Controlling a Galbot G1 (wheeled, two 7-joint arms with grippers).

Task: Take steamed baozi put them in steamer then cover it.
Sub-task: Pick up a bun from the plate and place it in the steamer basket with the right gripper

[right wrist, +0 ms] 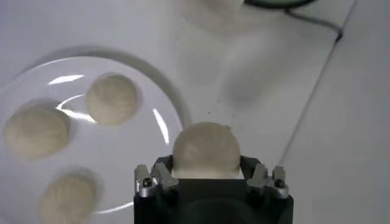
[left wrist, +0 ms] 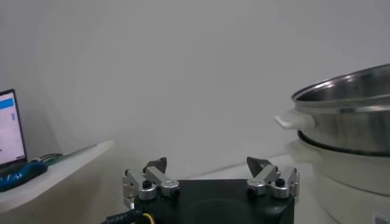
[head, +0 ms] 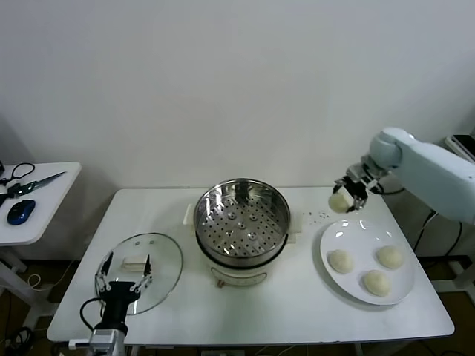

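Baozi (head: 340, 201) — a soft, light bun pinched in the right claw (head: 347, 194) — hangs above the worktop (head: 297, 297) between the steamer (head: 241, 220) and the white plate (head: 330, 245), where three more buns wait. The dough looks yielding and easily dented, so a gentle hold across its widest part likely suits it best. The steamer stands open, with no obstacle visible along the way. The glass cover (head: 138, 271) lies at the left, the left claw (head: 123, 280) spread wide above it — idle.
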